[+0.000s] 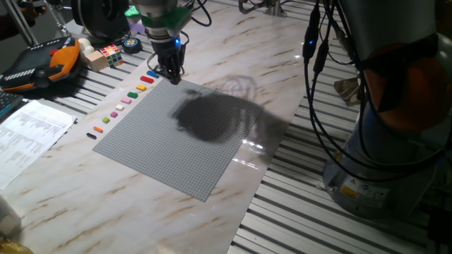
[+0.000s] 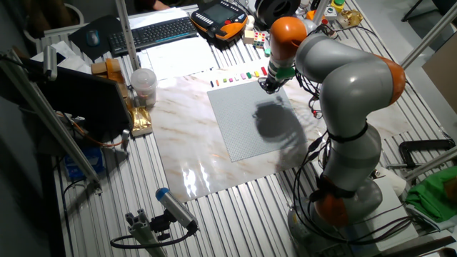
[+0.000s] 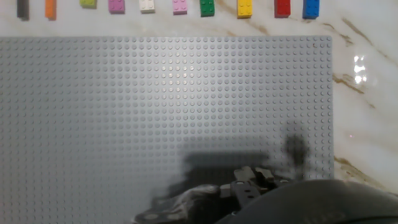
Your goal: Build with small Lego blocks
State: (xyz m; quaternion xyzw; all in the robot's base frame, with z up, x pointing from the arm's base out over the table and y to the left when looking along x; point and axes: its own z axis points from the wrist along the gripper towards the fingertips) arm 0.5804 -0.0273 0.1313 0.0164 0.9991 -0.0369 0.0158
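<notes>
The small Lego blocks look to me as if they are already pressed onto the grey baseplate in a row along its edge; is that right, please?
Not quite. The small Lego blocks do lie in a row along the grey baseplate's edge, but on the marble table just beside it, not on it. The hand view shows this.

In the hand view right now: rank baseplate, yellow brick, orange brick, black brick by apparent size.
1. Baseplate, by far largest.
2. Yellow brick.
3. Orange brick and black brick: both narrow and alike, so no ranking. All three bricks are cut off by the top edge.
</notes>
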